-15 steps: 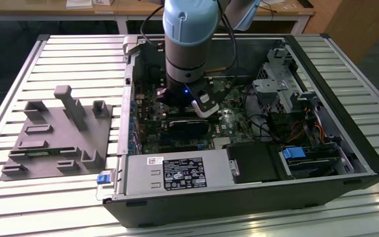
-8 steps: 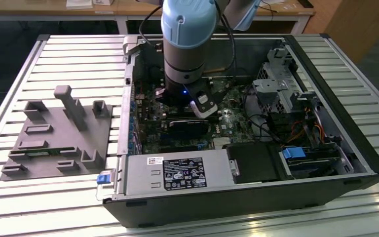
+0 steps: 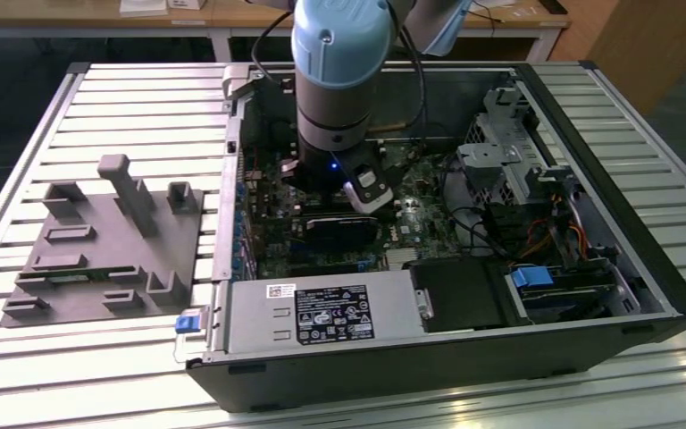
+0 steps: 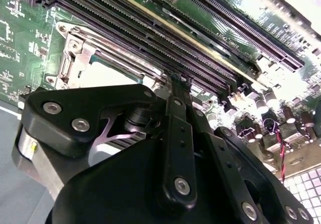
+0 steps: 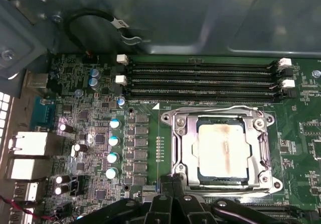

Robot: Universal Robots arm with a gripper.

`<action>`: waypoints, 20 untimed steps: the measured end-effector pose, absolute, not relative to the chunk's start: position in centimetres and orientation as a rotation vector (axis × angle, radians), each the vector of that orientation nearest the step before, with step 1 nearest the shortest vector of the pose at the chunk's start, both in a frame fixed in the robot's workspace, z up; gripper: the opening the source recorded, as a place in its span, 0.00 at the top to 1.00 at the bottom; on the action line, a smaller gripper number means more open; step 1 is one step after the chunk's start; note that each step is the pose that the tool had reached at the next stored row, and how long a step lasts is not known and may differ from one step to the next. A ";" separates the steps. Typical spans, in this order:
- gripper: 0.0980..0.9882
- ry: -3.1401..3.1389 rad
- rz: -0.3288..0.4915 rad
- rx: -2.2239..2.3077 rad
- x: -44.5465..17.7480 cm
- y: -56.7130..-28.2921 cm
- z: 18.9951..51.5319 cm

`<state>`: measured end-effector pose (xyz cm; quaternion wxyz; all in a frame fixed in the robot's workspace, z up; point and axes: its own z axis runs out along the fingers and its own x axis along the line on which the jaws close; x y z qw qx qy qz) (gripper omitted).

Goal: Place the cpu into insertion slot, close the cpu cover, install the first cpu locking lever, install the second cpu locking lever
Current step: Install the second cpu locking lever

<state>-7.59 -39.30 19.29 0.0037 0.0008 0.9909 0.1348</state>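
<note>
The cpu (image 5: 223,151), a dull silver square, lies in the insertion slot (image 5: 176,119) on the green board. The cpu cover (image 5: 186,151), a silvery frame with a square window, lies flat over its edges. A thin wire lever (image 5: 220,109) runs along the socket edge nearest the memory slots. My gripper (image 5: 172,180) hovers at one corner of the socket with its black fingers together; nothing sits between them. In the second wrist view the gripper (image 4: 178,81) points down beside the cpu (image 4: 108,76). In the exterior view the gripper (image 3: 364,192) reaches down into the open computer case (image 3: 629,232).
Long black memory slots (image 5: 200,81) run beside the socket. Upright capacitors (image 5: 113,141) and metal rear ports (image 5: 27,143) stand on the other side. A black block (image 3: 337,234), the power supply (image 3: 319,313) and a drive cage (image 3: 510,152) crowd the case. A grey fixture (image 3: 104,241) lies on the exterior view's left.
</note>
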 end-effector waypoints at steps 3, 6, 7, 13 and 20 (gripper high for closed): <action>0.99 3.105 0.424 0.002 -7.6 -39.0 19.2; 0.99 3.105 0.423 0.002 -7.7 -39.0 19.2; 0.99 3.106 0.423 0.002 -7.7 -39.0 19.2; 0.99 3.106 0.423 0.002 -7.7 -39.0 19.6; 0.99 3.106 0.422 0.002 -7.7 -38.9 20.8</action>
